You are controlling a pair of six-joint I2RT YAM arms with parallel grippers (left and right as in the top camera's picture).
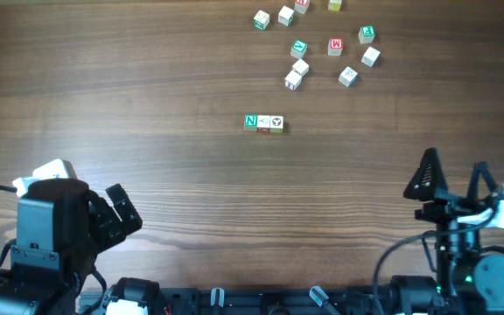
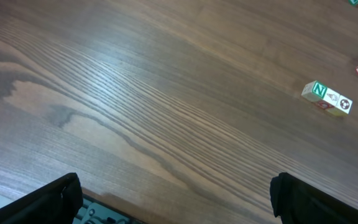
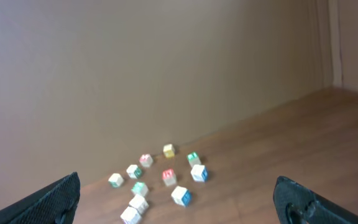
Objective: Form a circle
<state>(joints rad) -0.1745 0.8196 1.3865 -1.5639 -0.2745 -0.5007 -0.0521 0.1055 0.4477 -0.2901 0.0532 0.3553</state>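
Wooden table [image 1: 147, 87] seen from above. My left gripper [image 1: 122, 210] rests at eight o'clock and my right gripper [image 1: 454, 171] is moving at four o'clock, both with jaws spread wide and holding nothing. At one o'clock lie the loose letter cubes [image 1: 299, 48], about eleven and mostly apart; two are cut by the frame edge, so the count is unsure. Near the centre, a row of three cubes [image 1: 263, 122] sits touching in a straight line. I judge the task barely begun: no ring exists, and nearly every cube is yet to be placed.
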